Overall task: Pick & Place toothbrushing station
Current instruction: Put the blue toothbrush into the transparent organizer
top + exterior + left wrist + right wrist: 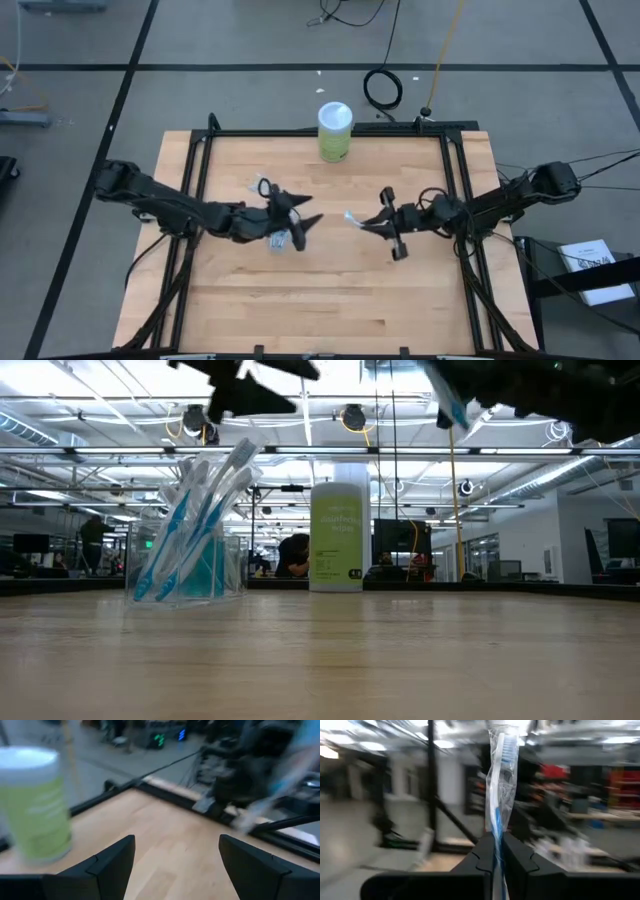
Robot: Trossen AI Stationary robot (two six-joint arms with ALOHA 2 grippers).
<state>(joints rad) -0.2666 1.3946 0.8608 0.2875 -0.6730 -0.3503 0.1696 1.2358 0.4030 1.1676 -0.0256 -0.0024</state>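
Note:
A clear plastic cup [190, 565] with several blue-and-white toothbrushes [205, 510] stands on the table left of centre; in the high view the cup [281, 240] lies just below my left gripper. My left gripper [310, 212] hovers open above the table, with nothing between its fingers [115, 865]. My right gripper [368, 224] faces it from the right, shut on one wrapped blue-and-white toothbrush [499, 785], also seen as the toothbrush [352, 216] and high in the low view as the toothbrush [450, 400]. My right gripper pinches the toothbrush's handle [496, 842] between its two fingers. The brush runs along the fingers and sticks out past their tips, bristle head [505, 745] at the far end. The fingers come level from the table's right. The brush is lifted clear of the table.
A green canister [335, 132] with a white lid stands at the table's far edge, centre, seen too as the canister [337, 538] and the canister [32, 805]. A black frame [455, 180] borders the wooden top. Bare wood lies toward the near edge [330, 310].

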